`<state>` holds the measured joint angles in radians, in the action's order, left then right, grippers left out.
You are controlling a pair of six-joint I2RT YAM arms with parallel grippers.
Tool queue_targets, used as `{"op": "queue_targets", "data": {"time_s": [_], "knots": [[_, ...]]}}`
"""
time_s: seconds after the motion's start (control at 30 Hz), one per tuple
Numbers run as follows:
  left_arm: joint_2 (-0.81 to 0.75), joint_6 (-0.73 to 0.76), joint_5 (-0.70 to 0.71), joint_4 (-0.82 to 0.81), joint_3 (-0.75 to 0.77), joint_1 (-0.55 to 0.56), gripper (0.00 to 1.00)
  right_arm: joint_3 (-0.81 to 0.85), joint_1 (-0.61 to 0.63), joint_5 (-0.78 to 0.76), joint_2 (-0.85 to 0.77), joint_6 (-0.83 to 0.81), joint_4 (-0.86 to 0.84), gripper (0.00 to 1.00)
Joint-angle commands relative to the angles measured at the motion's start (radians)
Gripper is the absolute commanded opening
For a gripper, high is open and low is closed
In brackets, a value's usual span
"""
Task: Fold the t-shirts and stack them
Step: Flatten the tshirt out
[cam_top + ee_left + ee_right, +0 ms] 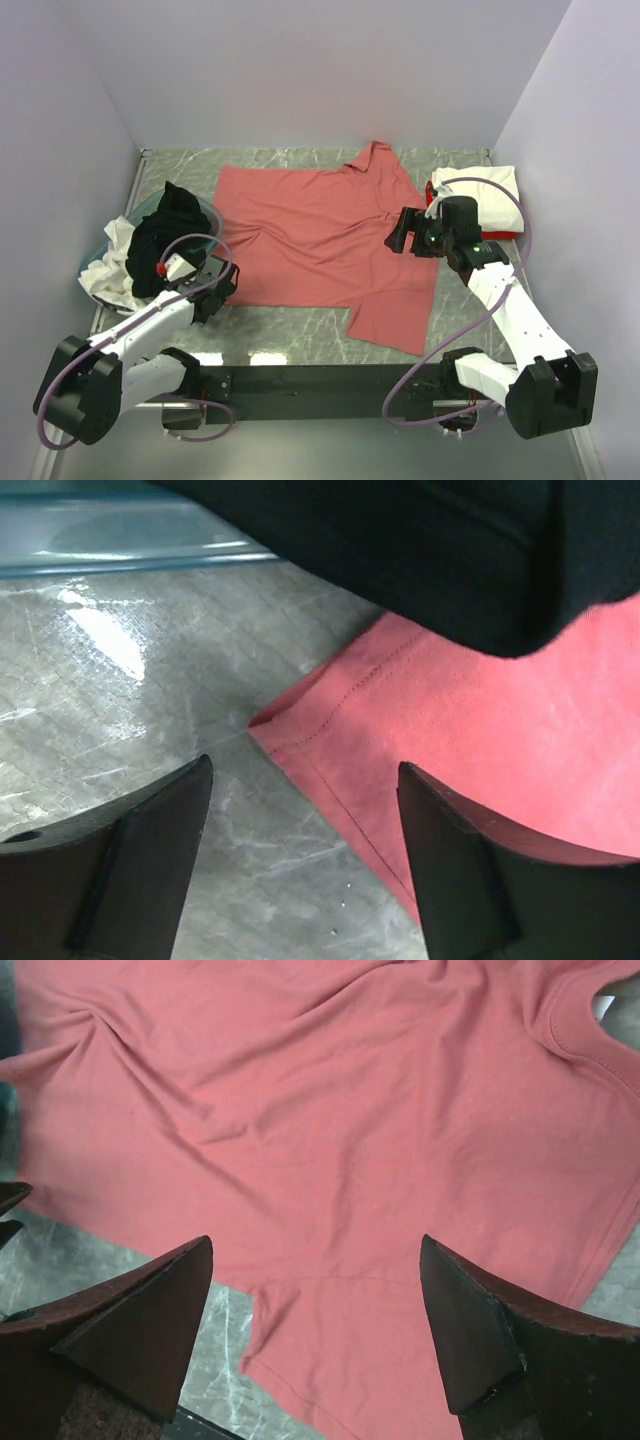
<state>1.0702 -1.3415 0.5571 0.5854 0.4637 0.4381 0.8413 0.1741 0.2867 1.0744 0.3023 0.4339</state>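
While the salmon-pink shirt (310,235) lies spread flat at the centre of the tabletop (290,325), its lower-left hem corner sits between the spread fingers of the left hand (300,780), which holds nothing. The right hand (400,238) hangs over the shirt's right side, fingers wide and empty. The shirt's long axis runs roughly left to right across the top view, hem at the left, collar at the upper right. At the left, a teal basin (120,540) holds a black shirt (170,235) and a white one (110,268). At the upper right, a folded cream-white shirt (490,190) rests on a red one (498,235).
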Motion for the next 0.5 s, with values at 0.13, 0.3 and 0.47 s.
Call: {"op": "queue_targets", "data": {"time_s": [0.13,0.3,0.47], "knots": [[-0.023,-0.062,0.064,-0.013,-0.025,0.001,0.69,-0.013,-0.005,0.008,-0.007,0.008,-0.043,0.90],[-0.003,-0.051,0.064,-0.024,-0.017,0.001,0.60,-0.016,-0.007,0.011,-0.014,0.009,-0.046,0.90],[0.031,-0.024,0.050,-0.045,-0.005,-0.012,0.57,-0.019,-0.007,0.012,-0.022,0.006,-0.044,0.90]]}}
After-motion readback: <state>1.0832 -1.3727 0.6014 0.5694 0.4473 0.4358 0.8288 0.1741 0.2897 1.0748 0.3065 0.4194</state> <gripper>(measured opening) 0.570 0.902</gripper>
